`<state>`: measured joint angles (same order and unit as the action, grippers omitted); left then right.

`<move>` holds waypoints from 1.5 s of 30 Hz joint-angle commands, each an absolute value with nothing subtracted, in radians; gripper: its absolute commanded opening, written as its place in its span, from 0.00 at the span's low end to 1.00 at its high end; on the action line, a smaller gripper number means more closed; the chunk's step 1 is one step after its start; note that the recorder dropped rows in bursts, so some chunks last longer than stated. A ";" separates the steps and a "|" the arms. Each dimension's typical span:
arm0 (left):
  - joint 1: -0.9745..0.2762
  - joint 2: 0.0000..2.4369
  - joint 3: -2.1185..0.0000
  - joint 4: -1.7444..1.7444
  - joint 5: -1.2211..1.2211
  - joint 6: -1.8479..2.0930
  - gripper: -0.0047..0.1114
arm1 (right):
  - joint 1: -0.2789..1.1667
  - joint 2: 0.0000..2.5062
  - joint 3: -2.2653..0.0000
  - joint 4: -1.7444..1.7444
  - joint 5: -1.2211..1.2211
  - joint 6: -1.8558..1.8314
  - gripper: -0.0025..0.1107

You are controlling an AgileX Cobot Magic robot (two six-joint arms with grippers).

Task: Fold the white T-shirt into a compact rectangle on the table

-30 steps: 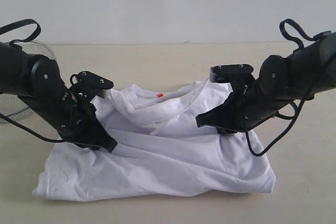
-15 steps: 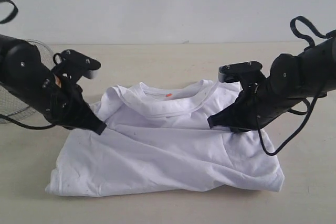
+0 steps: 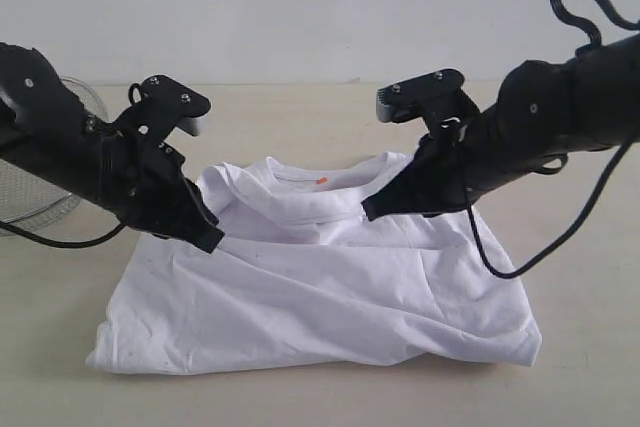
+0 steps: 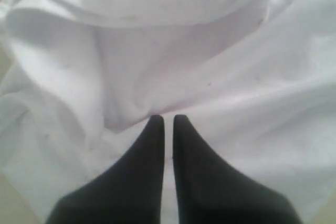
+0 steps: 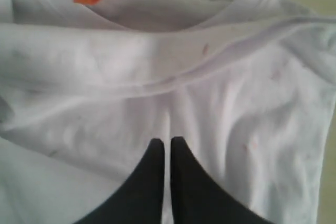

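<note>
1. Far left, we see a round wire-mesh basket (image 3: 40, 209) standing on the table (image 3: 300, 112), partly hidden behind the left arm.
2. The left gripper (image 3: 208, 240) angles down to the shirt's left shoulder area. Its two dark fingers (image 4: 142, 171) are pressed together, with only a thin slit between them. In the left wrist view the tips sit over rumpled white cloth, and we cannot tell whether they touch it.
3. At centre, the white T-shirt (image 3: 320, 292) lies on the pale beige tabletop in a wide, wrinkled, roughly rectangular heap. Its neckline is on the far side and its lower edge is nearest the exterior camera.
4. An orange neck tag (image 3: 321, 181) shows inside the collar. It is too small and blurred for us to read any print on it.
5. On the right, the right gripper (image 3: 371, 211) reaches in toward the collar, just right of the tag, and its fingers (image 5: 189, 187) are closed against each other. The right wrist view shows the tips over cloth just below the ribbed neckline.
</note>
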<state>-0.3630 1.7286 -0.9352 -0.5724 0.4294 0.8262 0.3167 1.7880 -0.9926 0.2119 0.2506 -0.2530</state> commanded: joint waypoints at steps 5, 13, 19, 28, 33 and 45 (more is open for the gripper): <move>-0.362 1.854 -1.035 -0.750 0.499 1.002 0.08 | 0.418 1.870 -1.119 0.209 0.338 -0.296 0.02; -0.362 1.965 -1.106 -0.743 0.515 1.002 0.08 | 0.464 1.941 -1.159 0.225 0.349 -0.300 0.02; -0.362 2.003 -1.129 -0.741 0.516 0.988 0.08 | 0.464 2.005 -1.201 0.225 0.301 -0.309 0.02; -0.362 2.055 -1.129 -0.661 0.530 0.890 0.08 | 0.462 2.129 -1.373 0.221 0.275 -0.313 0.02; -0.362 2.055 -1.129 -0.637 0.542 0.864 0.08 | 0.445 2.176 -1.522 0.217 0.213 -0.313 0.02; -0.362 2.055 -1.129 -0.612 0.550 0.852 0.08 | 0.358 2.185 -1.651 0.166 0.339 -0.315 0.02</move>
